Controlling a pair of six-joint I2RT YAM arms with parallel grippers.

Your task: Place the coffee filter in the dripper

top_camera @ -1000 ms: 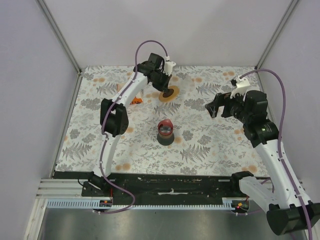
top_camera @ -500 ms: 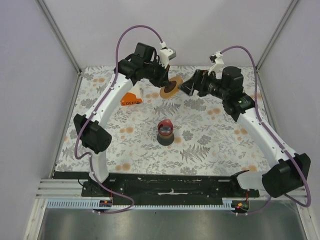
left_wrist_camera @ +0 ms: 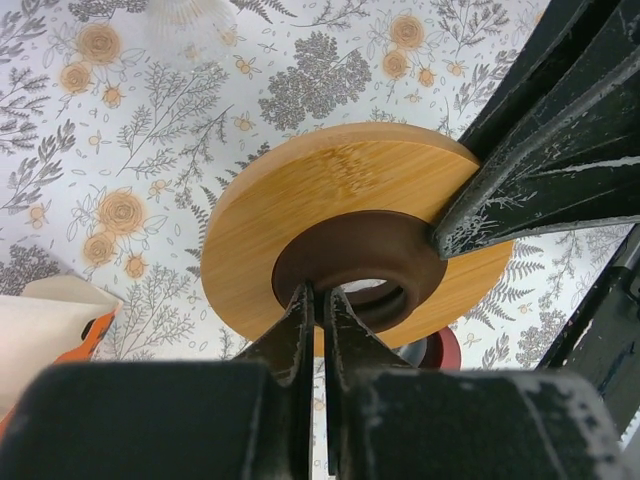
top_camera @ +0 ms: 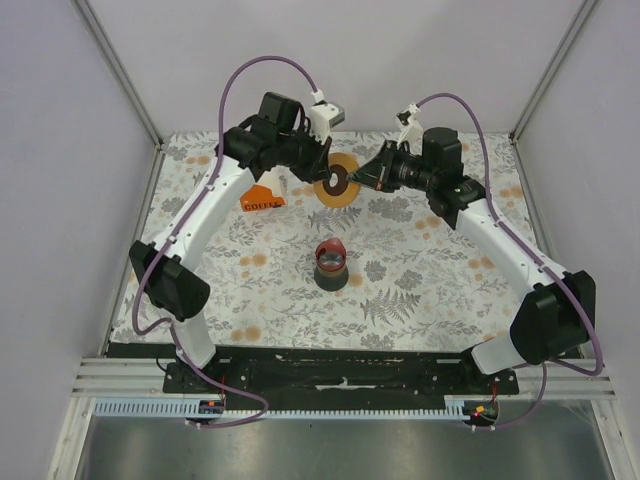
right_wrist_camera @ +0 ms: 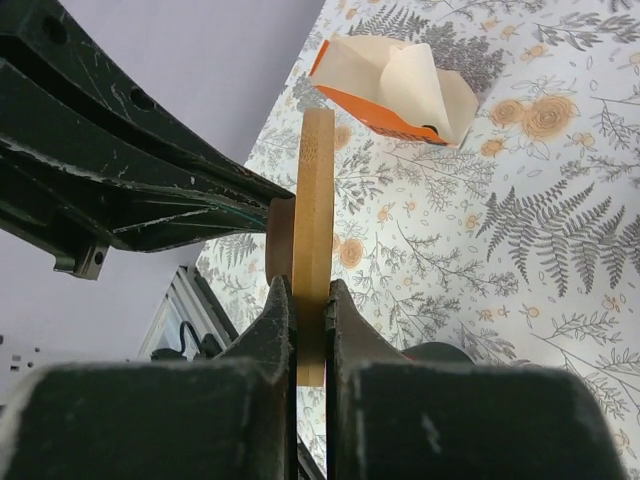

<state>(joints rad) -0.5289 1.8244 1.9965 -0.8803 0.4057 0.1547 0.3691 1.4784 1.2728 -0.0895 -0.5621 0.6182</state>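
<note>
Left gripper (left_wrist_camera: pixel 318 300) nipped shut on the dripper's (left_wrist_camera: pixel 340 190) dark inner lip. Right gripper (right_wrist_camera: pixel 310 295) clamped on its wooden rim, edge-on. Dripper aloft, far centre. Coffee filter (left_wrist_camera: pixel 185 10): probably the pale ribbed paper on the table (top_camera: pixel 420 290) beyond the disc. Neither hand free.

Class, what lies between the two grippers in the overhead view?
Only the dripper: left gripper pinches its dark centre ring, right gripper its tan rim, seen in the overhead view.
</note>
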